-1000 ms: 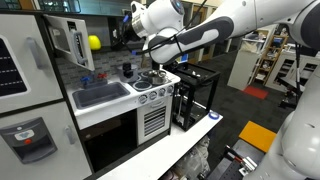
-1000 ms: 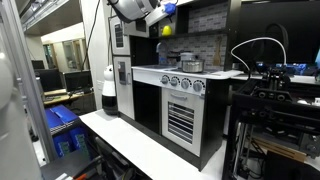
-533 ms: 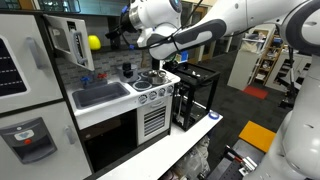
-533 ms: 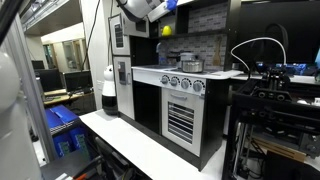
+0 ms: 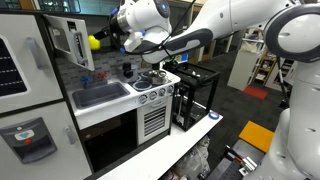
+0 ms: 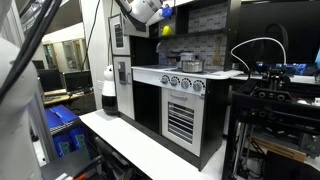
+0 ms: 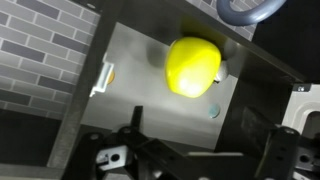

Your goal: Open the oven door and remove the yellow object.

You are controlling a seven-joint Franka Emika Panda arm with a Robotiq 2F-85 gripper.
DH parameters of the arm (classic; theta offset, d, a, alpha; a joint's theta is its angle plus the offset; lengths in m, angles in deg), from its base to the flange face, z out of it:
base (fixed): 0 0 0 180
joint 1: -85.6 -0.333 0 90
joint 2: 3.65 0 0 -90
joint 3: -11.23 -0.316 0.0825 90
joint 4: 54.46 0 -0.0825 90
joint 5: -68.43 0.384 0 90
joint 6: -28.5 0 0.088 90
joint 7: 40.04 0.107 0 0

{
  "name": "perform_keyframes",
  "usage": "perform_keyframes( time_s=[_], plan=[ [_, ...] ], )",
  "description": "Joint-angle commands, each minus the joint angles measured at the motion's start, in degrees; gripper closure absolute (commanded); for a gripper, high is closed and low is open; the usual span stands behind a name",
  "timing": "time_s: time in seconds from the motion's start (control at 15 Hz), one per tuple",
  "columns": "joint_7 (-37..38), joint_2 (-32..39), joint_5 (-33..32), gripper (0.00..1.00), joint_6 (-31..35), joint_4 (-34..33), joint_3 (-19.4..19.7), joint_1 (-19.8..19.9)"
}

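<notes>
Since a sec ago the arm [image 5: 190, 40] has swung over twd the white toy oven, so the gripper [image 5: 110, 38] now sits right at the mouth of the cavity, v close to the yellow object [image 5: 95, 42]; before, it hung further back over the stove [image 5: 150, 80]. The oven door [image 5: 68, 40] is already swung open, standing out from the cabinet on the side away from the arm. In the wrist view the yellow object [image 7: 193, 65] rests inside the pale oven compartment, round and bright, dead ahead of the gripper [image 7: 195, 160]. The fingers [image 7: 110, 155] are spread wide, one each side at the bottom of the view, nothing between them, and they stay clear of the ball, no contact. In an exterior view a patch of yellow [image 6: 166, 31] shows up by the brick-pattern back wall, w/ the wrist just above it. Sink [image 5: 100, 95] and the open dark space [image 5: 110, 140] below stay as they were
</notes>
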Motion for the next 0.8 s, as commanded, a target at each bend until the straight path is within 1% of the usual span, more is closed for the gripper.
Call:
perform_keyframes(
  time_s=[0.0,0.27,0.53,0.73],
  plan=[
    [6.1,3.3,-4.2,0.0,1.0,-3.6,4.8,-5.3],
    [12.0,5.3,-7.3,0.0,0.7,-5.6,10.4,-10.5],
    [19.4,7.0,-12.2,0.0,-0.1,-8.9,18.7,-16.3],
    [24.3,7.7,-15.3,0.0,-0.4,-10.0,23.7,-19.8]
  ],
)
